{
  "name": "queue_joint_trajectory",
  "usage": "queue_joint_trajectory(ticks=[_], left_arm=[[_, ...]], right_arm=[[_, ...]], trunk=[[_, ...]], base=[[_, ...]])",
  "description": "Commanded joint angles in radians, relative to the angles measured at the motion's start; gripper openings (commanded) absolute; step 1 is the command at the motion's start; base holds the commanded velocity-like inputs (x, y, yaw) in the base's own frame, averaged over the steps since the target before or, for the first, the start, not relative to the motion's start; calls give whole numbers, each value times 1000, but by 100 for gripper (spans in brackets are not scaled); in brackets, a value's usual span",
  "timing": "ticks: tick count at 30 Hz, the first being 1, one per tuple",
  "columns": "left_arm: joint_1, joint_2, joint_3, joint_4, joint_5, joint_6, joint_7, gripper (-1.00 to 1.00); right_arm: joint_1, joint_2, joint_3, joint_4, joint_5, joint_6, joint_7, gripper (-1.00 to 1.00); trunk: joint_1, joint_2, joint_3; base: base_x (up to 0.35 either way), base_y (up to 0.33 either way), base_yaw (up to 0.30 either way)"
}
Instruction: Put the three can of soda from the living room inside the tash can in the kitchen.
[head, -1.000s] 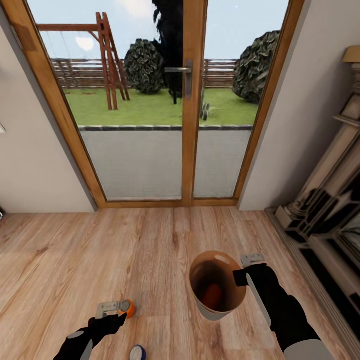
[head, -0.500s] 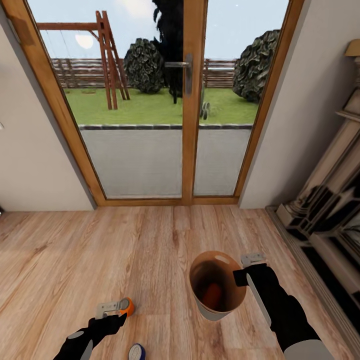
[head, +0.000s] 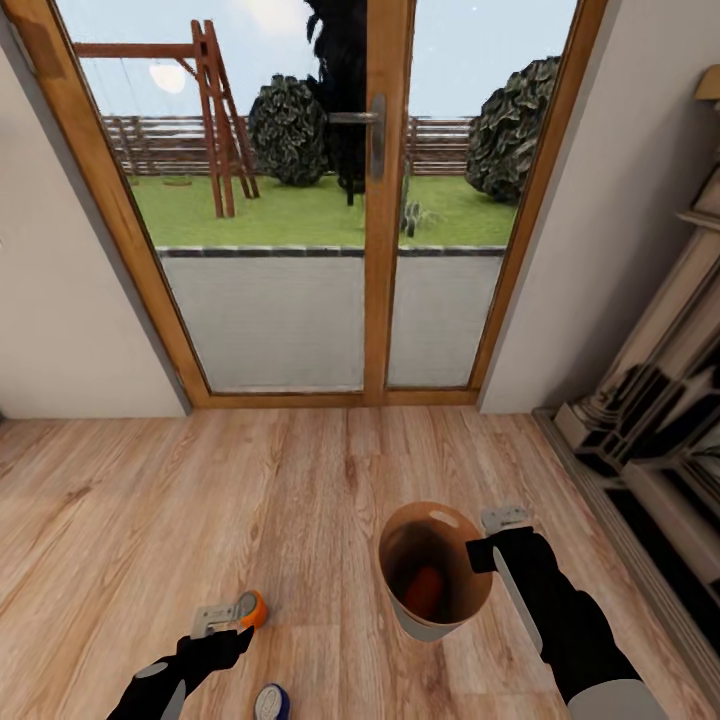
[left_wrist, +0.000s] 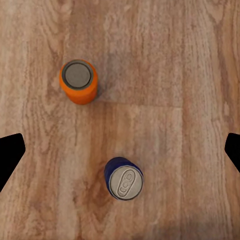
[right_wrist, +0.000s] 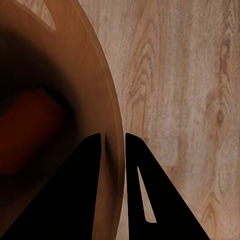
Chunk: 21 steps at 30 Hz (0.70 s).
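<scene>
My right gripper is shut on the rim of the tan-brown tash can, held just above the wood floor. An orange-red can of soda lies inside it. In the right wrist view the fingers clamp the tash can's wall, one on each side. A second orange can of soda stands on the floor right beside my left gripper. A dark blue can of soda stands nearer to me. The left gripper hangs open above both the orange can and the blue can, touching neither.
Wood-framed glass doors close off the room ahead, with pale walls on both sides. A stepped pale and dark cabinet unit runs along the right. Light plank floor lies open between me and the doors.
The room has shifted slightly upward, so the camera moved. Both grippers and the tash can keep their places in view, while the floor cans have shifted slightly upward relative to them.
</scene>
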Motion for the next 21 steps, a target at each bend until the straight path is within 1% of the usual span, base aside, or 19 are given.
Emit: queue_joint_trajectory(ticks=[1, 21], left_arm=[[0, 0, 0, 0, 0, 0, 0, 100], [0, 0, 0, 0, 0, 0, 0, 100]], right_arm=[[0, 0, 0, 0, -12, -1, 5, -100], [-1, 0, 0, -1, -12, -1, 5, -100]], trunk=[[4, -7, -3], [81, -147, -66]], base=[[0, 0, 0], [0, 0, 0]])
